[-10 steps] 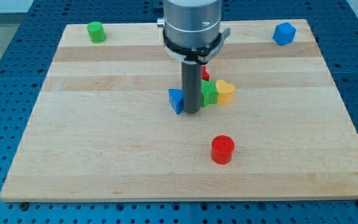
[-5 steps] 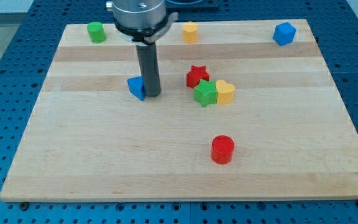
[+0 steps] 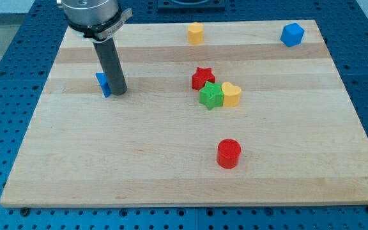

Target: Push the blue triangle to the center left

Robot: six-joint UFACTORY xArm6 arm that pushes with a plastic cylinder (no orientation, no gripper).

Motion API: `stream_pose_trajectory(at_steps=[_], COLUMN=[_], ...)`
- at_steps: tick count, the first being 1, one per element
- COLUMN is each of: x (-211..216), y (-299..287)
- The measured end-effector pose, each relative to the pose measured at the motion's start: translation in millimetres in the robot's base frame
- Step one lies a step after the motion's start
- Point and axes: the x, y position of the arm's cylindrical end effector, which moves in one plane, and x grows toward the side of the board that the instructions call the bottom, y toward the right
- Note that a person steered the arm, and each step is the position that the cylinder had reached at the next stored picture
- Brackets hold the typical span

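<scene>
The blue triangle (image 3: 103,84) lies on the wooden board (image 3: 184,166) in its left part, a little above mid-height. My tip (image 3: 118,93) stands right against the triangle's right side, and the rod hides part of the block.
A red star (image 3: 202,78), a green star (image 3: 211,95) and a yellow heart-shaped block (image 3: 232,94) cluster right of centre. A red cylinder (image 3: 229,154) sits lower right of centre. A yellow block (image 3: 196,32) and a blue cube (image 3: 292,34) lie along the top edge.
My tip has slid to the view's left and slightly up, pushing the blue triangle from near the centre to the left part. The arm now hides the green cylinder at the top left.
</scene>
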Motion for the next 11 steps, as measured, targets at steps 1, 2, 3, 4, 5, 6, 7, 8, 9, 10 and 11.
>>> stream_pose_trajectory(at_steps=[1,2,3,4,5,6,7,8,9,10,11], x=[-18,-24,-23,-17,-5,4,4,4,4,5,5], y=[4,3,-13,-27,-39,-47,-47,-47,5,63,106])
